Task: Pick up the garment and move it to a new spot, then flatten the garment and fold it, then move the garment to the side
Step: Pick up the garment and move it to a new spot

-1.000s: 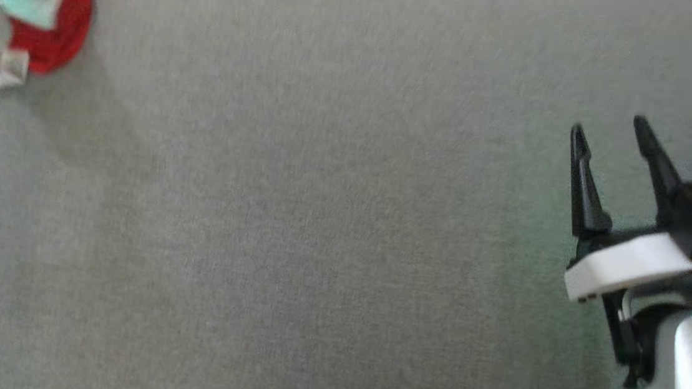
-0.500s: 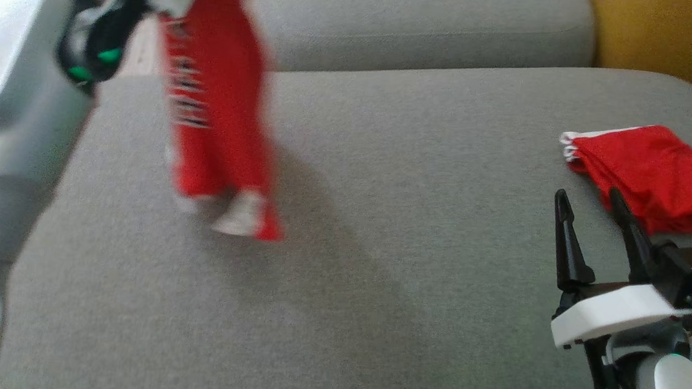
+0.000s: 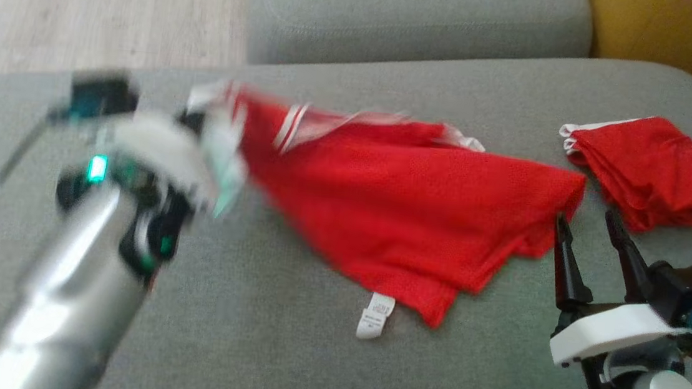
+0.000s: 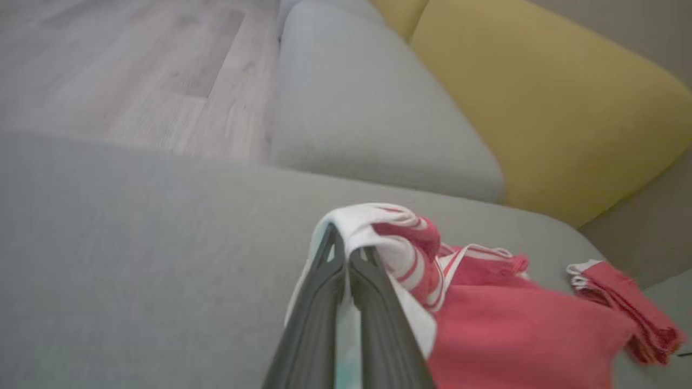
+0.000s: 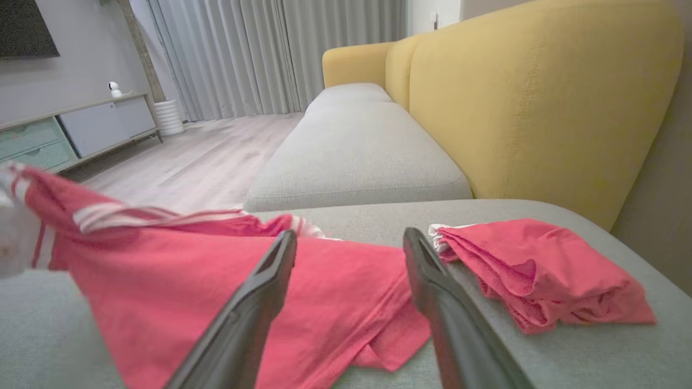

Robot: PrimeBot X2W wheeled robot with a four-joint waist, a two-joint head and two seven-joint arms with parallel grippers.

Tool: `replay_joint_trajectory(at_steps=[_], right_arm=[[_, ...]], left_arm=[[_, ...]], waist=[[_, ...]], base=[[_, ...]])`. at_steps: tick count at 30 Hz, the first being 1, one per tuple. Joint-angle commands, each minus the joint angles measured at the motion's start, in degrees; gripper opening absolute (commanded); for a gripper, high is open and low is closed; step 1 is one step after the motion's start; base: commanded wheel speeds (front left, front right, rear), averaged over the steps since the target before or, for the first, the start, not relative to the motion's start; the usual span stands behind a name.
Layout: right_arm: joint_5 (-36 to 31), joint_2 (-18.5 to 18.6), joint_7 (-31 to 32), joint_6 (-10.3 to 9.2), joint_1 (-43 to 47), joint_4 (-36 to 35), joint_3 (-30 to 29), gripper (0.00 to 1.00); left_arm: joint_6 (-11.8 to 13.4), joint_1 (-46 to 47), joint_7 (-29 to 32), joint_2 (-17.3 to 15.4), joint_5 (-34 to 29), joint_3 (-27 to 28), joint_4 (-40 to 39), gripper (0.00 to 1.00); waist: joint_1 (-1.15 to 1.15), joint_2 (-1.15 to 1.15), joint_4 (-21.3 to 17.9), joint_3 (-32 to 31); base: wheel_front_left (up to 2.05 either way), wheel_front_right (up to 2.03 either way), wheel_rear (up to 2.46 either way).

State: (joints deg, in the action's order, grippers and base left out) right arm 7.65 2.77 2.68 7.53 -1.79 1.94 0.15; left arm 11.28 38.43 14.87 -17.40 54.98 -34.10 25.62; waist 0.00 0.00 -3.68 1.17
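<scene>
The right tool (image 3: 585,217) holds its tapered dark fingers spread, empty. The left tool (image 4: 346,248) pinches the white-striped edge of the limp red mesh garment (image 3: 407,206), which lies fanned across the grey woven sofa cushion (image 3: 283,339). Farther off sits a folded red cloth (image 3: 655,171).

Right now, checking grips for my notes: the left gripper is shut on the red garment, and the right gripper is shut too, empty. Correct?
No: the right gripper is open, empty, its jaws spread apart in the right wrist view. The left gripper is indeed shut on the red garment.
</scene>
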Motion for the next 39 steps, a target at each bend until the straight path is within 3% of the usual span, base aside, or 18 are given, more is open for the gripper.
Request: replay_joint_trajectory(at_steps=[1, 6, 13, 14, 15, 16, 25, 28, 32, 39], right_arm=[[0.2, 0.1, -0.6, -0.04, -2.0, -1.8, 1.5, 1.0], [-0.1, 0.1, -1.0, -0.04, -2.8, -1.5, 2.0, 1.0], [-0.7, 0.1, -1.2, -0.04, -3.6, -1.3, 2.1, 1.0], [-0.7, 0.1, -1.2, -0.04, -3.6, -1.2, 2.2, 1.0], [-0.8, 0.1, -1.2, -0.04, -3.7, -1.2, 2.2, 1.0], [-0.8, 0.1, -1.3, -0.04, -3.8, -1.1, 2.2, 1.0], [-1.2, 0.1, -1.6, -0.04, -2.8, -0.3, 1.2, 1.0], [-1.2, 0.1, -1.7, -0.04, -2.1, -0.1, 1.0, 1.0], [-1.1, 0.1, -1.9, -0.04, -0.4, 0.0, 0.9, 1.0], [-0.8, 0.1, -2.5, -0.04, 2.5, 0.6, 1.0, 1.0]], left_arm=[[0.7, 1.4, -1.6, -2.3, 0.6, 3.8, -1.1, 0.0], [1.7, -6.3, -5.9, -4.1, 2.3, 6.6, 3.3, 0.0], [0.2, -7.5, -10.1, -4.2, 3.0, 8.5, 5.8, 0.0], [0.0, -7.5, -11.1, -4.1, 3.0, 8.8, 5.9, 0.35], [-0.3, -7.4, -11.9, -4.0, 2.9, 8.9, 6.1, 0.92], [-0.7, -7.3, -12.5, -3.9, 2.7, 8.8, 6.2, 1.0], [-5.4, -10.7, -20.4, -3.7, -0.2, 7.0, 2.6, 1.0], [-5.5, -13.1, -22.2, -3.5, 0.0, 7.1, 0.8, 1.0], [-4.1, -18.8, -25.3, -4.1, -1.7, 6.2, -3.7, 1.0], [0.3, -28.9, -28.1, -4.9, -4.8, 5.0, -11.6, 1.0]], waist=[[0.0, 0.0, 0.1, 1.2], [0.0, 0.0, -0.1, 3.9], [0.0, 0.0, 0.0, 6.1], [0.0, 0.0, 0.0, 6.2], [0.0, 0.0, 0.0, 6.3], [0.0, 0.0, 0.1, 6.4], [0.0, 0.0, 2.2, 3.7], [0.0, 0.0, 2.7, 2.8], [0.0, 0.0, 3.6, 1.0], [0.0, 0.0, 4.6, -1.4]], base=[[0.0, 0.0, 0.0], [0.0, 0.0, 0.0], [0.0, 0.0, 0.0], [0.0, 0.0, 0.0], [0.0, 0.0, 0.0], [0.0, 0.0, 0.0], [0.0, 0.0, 0.0], [0.0, 0.0, 0.0], [0.0, 0.0, 0.0], [0.0, 0.0, 0.0]])
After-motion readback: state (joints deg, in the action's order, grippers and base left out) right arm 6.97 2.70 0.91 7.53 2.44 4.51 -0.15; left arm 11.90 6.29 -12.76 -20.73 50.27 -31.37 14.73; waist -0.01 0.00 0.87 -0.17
